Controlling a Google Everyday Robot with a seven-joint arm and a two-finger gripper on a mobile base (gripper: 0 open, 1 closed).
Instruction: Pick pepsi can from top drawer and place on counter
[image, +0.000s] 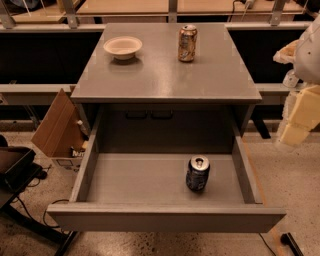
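The pepsi can (198, 173), dark blue with a silver top, stands upright on the floor of the open top drawer (135, 180), right of its middle. The counter (165, 75) is the grey top of the cabinet behind the drawer. My gripper (298, 120) hangs at the far right edge of the view, beside the cabinet and to the right of the drawer. It is well apart from the can and holds nothing that I can see.
A gold-brown can (187, 43) and a white bowl (123, 47) stand at the back of the counter. An open cardboard box (57, 127) sits on the floor at the left. A dark case (15, 167) is at the far left. Wooden tabletops (125, 6) run behind.
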